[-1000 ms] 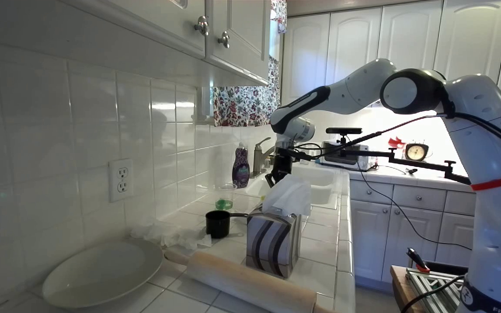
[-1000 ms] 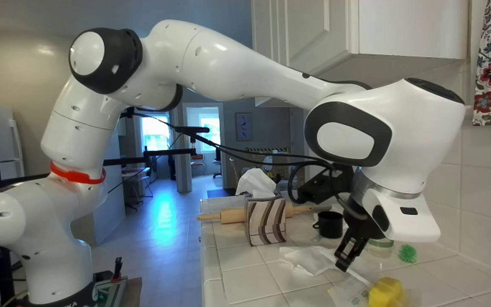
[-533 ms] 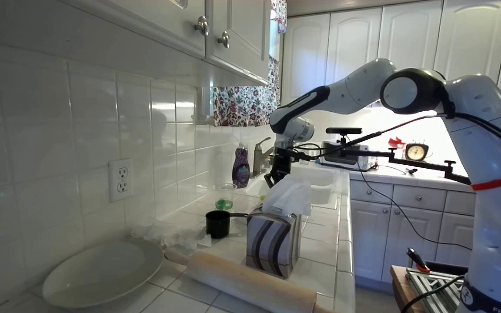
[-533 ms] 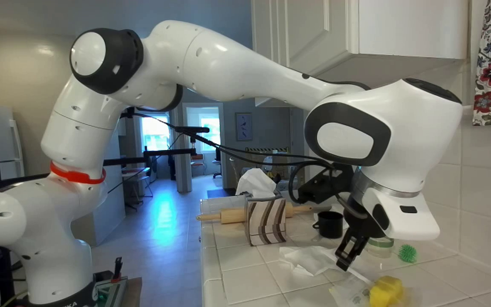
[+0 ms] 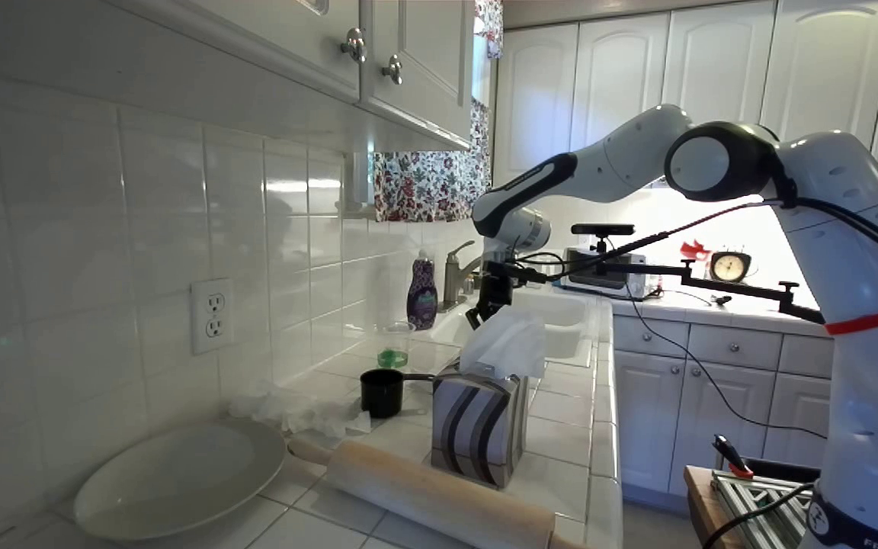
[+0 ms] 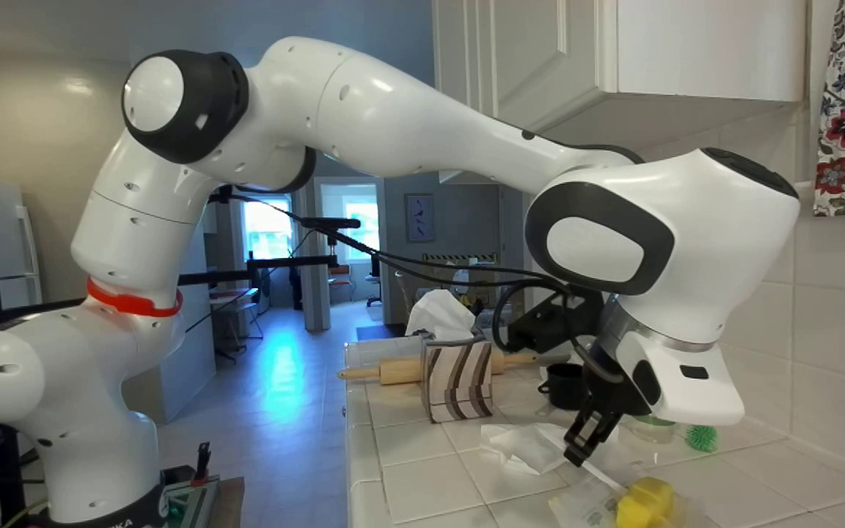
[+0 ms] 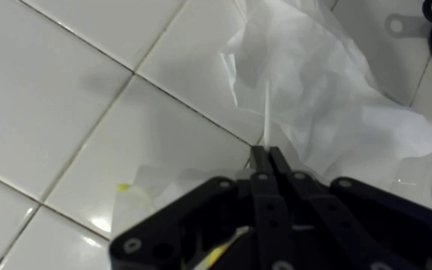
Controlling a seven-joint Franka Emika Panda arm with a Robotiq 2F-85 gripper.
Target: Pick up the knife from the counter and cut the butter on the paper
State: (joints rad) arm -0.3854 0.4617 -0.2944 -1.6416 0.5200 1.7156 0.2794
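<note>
Your gripper (image 7: 267, 150) pinched down to the thinnest gap on the slim white knife (image 6: 604, 477), its lower end slanting toward the yellow butter (image 6: 644, 504), contact unclear, butter on the paper (image 6: 582, 507) on your white tiled counter (image 6: 433, 488), crumpled white sheet (image 7: 309, 75) nearby

In an exterior view, looking along counter (image 5: 561, 435) past near plate (image 5: 180, 480) toward sink (image 5: 567, 316). In an exterior view, facing past nearby butter (image 6: 645, 502) toward far doorway (image 6: 342, 202). Sharing box (image 6: 458, 380), cup (image 5: 382, 395) and arm (image 6: 422, 121) in both exterior views. In wrist view, peering down on tissue (image 7: 321, 86), close.
</note>
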